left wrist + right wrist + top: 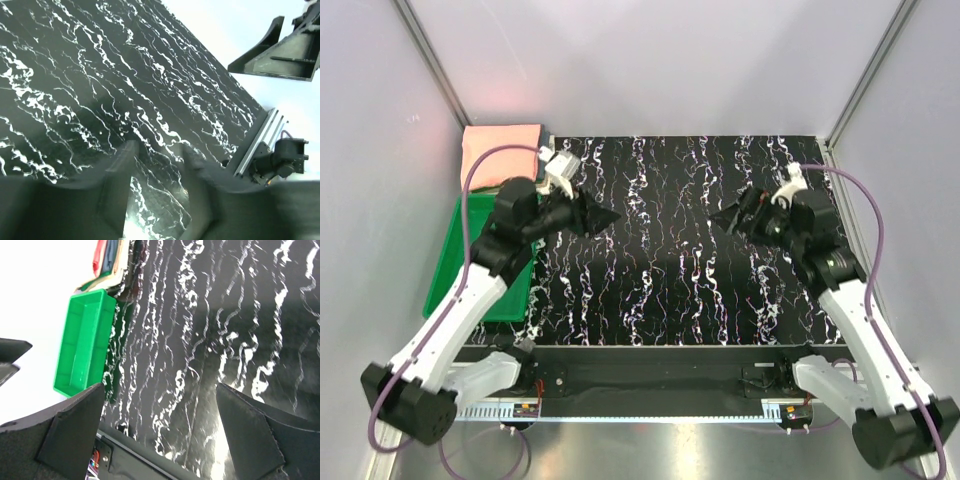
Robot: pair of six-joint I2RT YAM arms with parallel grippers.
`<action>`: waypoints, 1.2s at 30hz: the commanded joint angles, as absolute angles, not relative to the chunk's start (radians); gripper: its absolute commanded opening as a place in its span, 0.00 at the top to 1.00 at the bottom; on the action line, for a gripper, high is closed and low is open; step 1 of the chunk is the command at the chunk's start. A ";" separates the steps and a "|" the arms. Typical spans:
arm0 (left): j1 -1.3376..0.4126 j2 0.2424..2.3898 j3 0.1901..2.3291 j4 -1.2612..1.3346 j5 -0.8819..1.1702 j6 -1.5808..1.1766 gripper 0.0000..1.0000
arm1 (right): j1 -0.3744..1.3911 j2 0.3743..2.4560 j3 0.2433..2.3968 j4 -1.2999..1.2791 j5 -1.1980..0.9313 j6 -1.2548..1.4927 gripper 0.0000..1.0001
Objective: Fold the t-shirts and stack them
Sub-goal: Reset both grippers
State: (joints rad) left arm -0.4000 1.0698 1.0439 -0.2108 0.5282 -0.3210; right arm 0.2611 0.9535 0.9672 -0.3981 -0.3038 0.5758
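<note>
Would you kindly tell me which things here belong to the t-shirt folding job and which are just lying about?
Part of the job:
- salmon-pink folded cloth t-shirt, at the far left corner
- left gripper, open, empty
- right gripper, open, empty

Just lying about:
- green plastic tray, nothing in it
- black white-veined mat

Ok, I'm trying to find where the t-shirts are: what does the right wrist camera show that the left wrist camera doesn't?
Only the right wrist view shows the green tray and, past its far end, the folded t-shirts, pinkish-red and blue-grey layers stacked. Both wrist views show a rail and robot hardware at the table's edge. Both show the black marbled mat and an open, empty gripper: the left gripper in its view, the right gripper in its own.
</note>
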 commanded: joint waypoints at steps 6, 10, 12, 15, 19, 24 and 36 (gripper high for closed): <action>-0.399 0.901 0.881 -0.206 0.572 -0.290 0.01 | 0.259 0.755 0.900 -0.474 -0.225 0.607 0.00; -0.397 0.862 0.845 -0.204 0.560 -0.270 0.01 | 0.259 0.732 0.899 -0.472 -0.187 0.637 0.00; -0.397 0.848 0.828 -0.198 0.554 -0.258 0.01 | 0.259 0.732 0.894 -0.471 -0.170 0.638 0.00; -0.397 0.822 0.816 -0.184 0.583 -0.256 0.01 | 0.259 0.729 0.878 -0.472 -0.164 0.626 0.00; -0.397 0.798 0.824 -0.195 0.545 -0.233 0.01 | 0.259 0.703 0.842 -0.472 -0.150 0.638 0.00; -0.397 0.772 0.833 -0.192 0.515 -0.245 0.01 | 0.261 0.680 0.845 -0.483 -0.169 0.637 0.00; -0.397 0.749 0.850 -0.156 0.551 -0.353 0.01 | 0.259 0.666 0.879 -0.522 -0.178 0.626 0.00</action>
